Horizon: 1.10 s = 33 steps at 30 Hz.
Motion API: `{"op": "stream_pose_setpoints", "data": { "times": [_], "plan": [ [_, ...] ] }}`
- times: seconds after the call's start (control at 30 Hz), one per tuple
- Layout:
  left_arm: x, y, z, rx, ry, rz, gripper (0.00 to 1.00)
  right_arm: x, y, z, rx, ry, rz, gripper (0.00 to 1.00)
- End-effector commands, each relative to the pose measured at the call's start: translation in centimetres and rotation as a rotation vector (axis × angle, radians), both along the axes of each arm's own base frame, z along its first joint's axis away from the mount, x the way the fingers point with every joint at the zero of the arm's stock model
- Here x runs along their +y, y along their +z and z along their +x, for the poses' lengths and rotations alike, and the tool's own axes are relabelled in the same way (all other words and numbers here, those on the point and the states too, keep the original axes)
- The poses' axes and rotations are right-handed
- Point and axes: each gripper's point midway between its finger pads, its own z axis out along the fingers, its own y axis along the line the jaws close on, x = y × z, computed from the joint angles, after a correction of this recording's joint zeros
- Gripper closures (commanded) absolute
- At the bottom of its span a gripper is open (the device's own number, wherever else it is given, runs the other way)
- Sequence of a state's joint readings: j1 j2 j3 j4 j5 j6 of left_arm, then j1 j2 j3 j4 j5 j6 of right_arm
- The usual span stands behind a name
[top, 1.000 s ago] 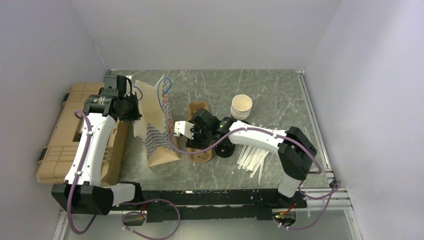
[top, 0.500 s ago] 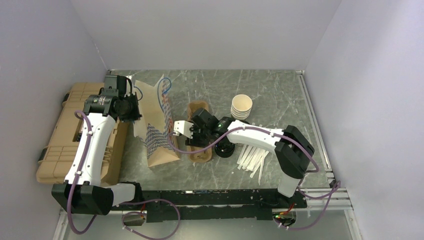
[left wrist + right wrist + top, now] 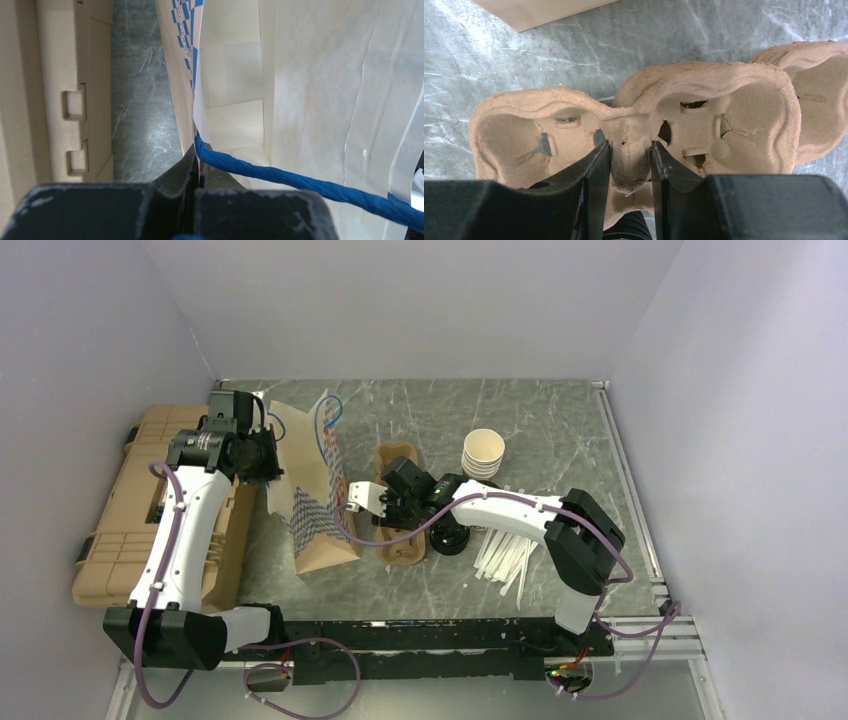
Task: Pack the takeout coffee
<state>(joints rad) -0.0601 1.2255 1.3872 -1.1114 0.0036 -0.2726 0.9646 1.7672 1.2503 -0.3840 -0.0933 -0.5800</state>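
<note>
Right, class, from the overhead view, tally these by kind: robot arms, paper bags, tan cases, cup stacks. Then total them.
Robot arms: 2 (left arm, right arm)
Paper bag: 1
Tan case: 1
Cup stack: 1
Total: 5

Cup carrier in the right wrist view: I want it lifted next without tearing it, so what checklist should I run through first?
1. Right hand astride the centre ridge of the cup carrier: ok, one finger on each side.
2. Squeeze firm enough to lift: cannot tell.
3. Carrier pockets free of cups: ok, both visible pockets are empty.
4. Only one carrier taken, none nested beneath: cannot tell.
5. Left hand shut on the rim of the paper bag beside the blue handle: ok.
</note>
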Motion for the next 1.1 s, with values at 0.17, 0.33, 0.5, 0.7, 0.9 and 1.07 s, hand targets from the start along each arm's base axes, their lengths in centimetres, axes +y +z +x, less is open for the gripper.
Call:
{"op": "stream_pose_setpoints", "data": {
  "times": [0.17, 0.33, 0.5, 0.7, 0.9, 1.07],
  "plan": [
    [-0.1, 0.9, 0.0, -0.04, -0.021, 0.0, 1.0, 0.2, 6.4, 1.1, -0.099, -0.033, 0.111, 0.69],
    [-0.1, 0.9, 0.0, -0.039, -0.022, -0.002, 1.0, -0.7, 9.2, 0.7, -0.134, -0.05, 0.161, 0.69],
    [-0.2, 0.9, 0.0, -0.041, -0.025, -0.007, 1.0, -1.9, 11.8, 0.0, -0.161, -0.075, 0.207, 0.69],
    [-0.5, 1.0, 0.1, -0.045, -0.039, -0.021, 1.0, -3.1, 18.5, -2.0, -0.21, -0.059, 0.377, 0.69],
    [-1.2, 2.3, 0.3, -0.09, -0.078, -0.037, 1.0, -3.0, 27.5, -4.5, -0.272, 0.03, 0.579, 0.69],
    [-2.0, 3.4, 0.2, -0.119, -0.116, -0.046, 1.0, -2.0, 35.0, -7.1, -0.323, 0.154, 0.776, 0.67]
  ]
}}
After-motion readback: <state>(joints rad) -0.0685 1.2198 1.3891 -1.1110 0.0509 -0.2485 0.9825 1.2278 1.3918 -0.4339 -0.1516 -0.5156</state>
